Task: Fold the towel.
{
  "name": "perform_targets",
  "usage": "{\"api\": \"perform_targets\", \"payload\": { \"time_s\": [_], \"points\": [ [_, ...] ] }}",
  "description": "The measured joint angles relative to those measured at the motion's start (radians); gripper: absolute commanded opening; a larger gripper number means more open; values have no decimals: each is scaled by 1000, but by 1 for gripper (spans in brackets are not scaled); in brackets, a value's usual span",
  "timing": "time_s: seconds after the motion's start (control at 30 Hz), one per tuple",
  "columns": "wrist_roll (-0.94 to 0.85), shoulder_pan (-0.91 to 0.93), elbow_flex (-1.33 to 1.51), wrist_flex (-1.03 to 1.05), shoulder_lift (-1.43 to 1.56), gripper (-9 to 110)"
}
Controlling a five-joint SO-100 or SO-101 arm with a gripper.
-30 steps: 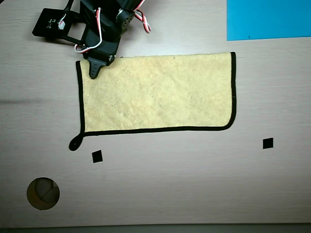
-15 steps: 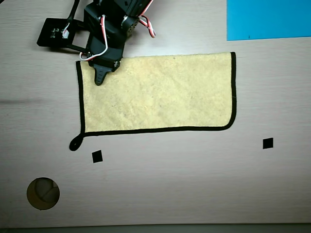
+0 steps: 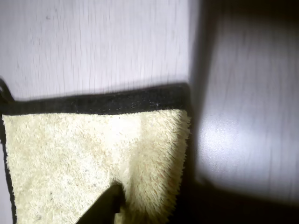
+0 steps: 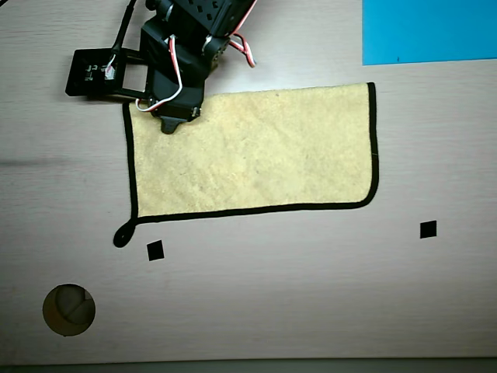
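Towel (image 4: 256, 155) was laid on table (image 4: 311, 295), folded once, fold edge at top in overhead view. Gripper (image 4: 171, 124) was set at its top-left corner; jaw state could not be told. Risk judged: only upper layer caught, fold skewed.

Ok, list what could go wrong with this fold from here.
1. The gripper sits at the towel's upper-left corner in the overhead view. A shallow bite on the pile could slip once it drags.
2. The wrist view shows a fingertip on the cloth, not whether it has caught. The arm may lift nothing.
3. The towel lies loose on the smooth table. Pulling one corner could slide it or fold it crooked.
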Motion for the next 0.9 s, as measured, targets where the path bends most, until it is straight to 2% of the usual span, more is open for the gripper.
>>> {"api": "perform_targets", "payload": {
  "time_s": [0.23, 0.47, 0.9],
  "points": [
    [-130, -8, 2, 0, 11, 2],
    [-278, -11, 77, 15, 193, 2],
    [-321, -123, 92, 112, 443, 1]
  ]
}}
